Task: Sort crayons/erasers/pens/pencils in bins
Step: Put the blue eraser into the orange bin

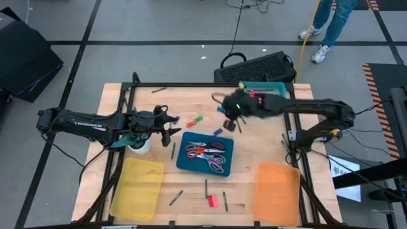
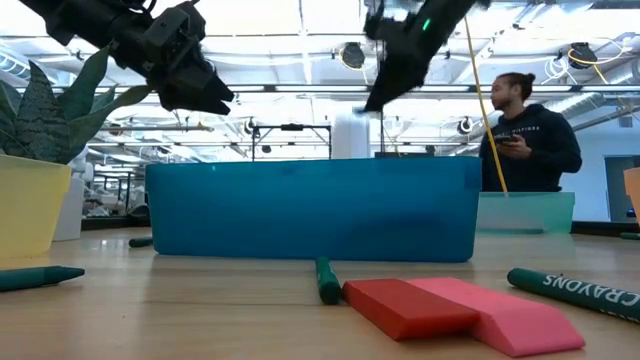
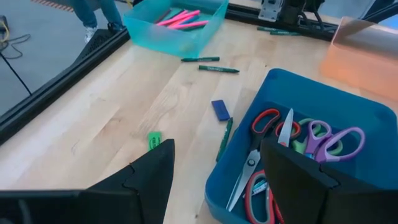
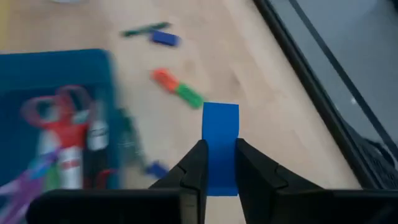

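Note:
My right gripper point(image 1: 229, 122) hangs above the table just beyond the dark blue bin point(image 1: 191, 166), shut on a blue eraser point(image 4: 221, 134). My left gripper point(image 1: 172, 133) hovers open beside that bin's left edge with nothing between its fingers point(image 3: 149, 180). Loose erasers lie flat on the wood: a red and a green one point(image 4: 177, 87) end to end, a small blue one point(image 3: 220, 109), and a red and a pink one point(image 2: 450, 310) near the front edge. The yellow bin point(image 1: 137, 187), orange bin point(image 1: 276, 191) and teal bin point(image 1: 264, 89) stand around them. My right gripper pinches the blue eraser between its two fingers point(image 4: 194, 168), on its two long side faces at the end nearer the wrist point(image 4: 221, 177). The eraser's free end sticks out past the fingertips. It is lifted clear of the table.
The dark blue bin holds several scissors point(image 3: 292, 140). The teal bin holds pink sticks point(image 3: 183, 17). Green crayons point(image 2: 325, 280) and dark sticks point(image 1: 176, 197) lie scattered on the wood. A white round thing point(image 1: 141, 146) sits under my left arm. A person point(image 2: 525, 135) stands beyond the table.

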Tool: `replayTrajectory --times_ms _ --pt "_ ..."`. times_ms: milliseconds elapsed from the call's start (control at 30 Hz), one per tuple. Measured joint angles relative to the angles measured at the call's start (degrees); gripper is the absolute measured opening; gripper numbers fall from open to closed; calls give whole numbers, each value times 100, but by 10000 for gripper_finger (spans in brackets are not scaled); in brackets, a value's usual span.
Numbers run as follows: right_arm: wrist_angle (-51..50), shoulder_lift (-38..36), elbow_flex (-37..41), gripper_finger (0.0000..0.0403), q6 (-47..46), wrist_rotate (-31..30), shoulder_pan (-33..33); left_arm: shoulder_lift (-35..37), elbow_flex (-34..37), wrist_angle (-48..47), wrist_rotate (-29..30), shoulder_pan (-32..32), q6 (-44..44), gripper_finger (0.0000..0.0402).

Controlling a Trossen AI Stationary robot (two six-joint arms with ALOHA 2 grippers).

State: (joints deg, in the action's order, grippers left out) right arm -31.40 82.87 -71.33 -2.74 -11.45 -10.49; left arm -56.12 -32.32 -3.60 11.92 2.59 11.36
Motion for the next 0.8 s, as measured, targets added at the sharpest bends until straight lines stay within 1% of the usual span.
replayTrajectory --times_ms 100,167,367,567,700,800 --pt "-219 -434 -1 56 -279 -348 838 0 0 103 3 0 -64 241" --pt "-271 -601 -5 56 -495 -457 1459 0 -2 167 3 0 -62 241" --pt "-311 -635 -7 55 -1407 -513 3271 1 -2 309 7 0 169 241" --pt "-523 -516 -9 55 -2983 -487 4839 -96 -2 -55 99 0 899 241" --pt "-1272 -438 -10 55 -4306 -437 5690 -281 -98 -243 121 0 1308 241" --pt "-1937 -269 -11 55 -5181 -182 6175 -573 -547 -682 125 0 1545 241"
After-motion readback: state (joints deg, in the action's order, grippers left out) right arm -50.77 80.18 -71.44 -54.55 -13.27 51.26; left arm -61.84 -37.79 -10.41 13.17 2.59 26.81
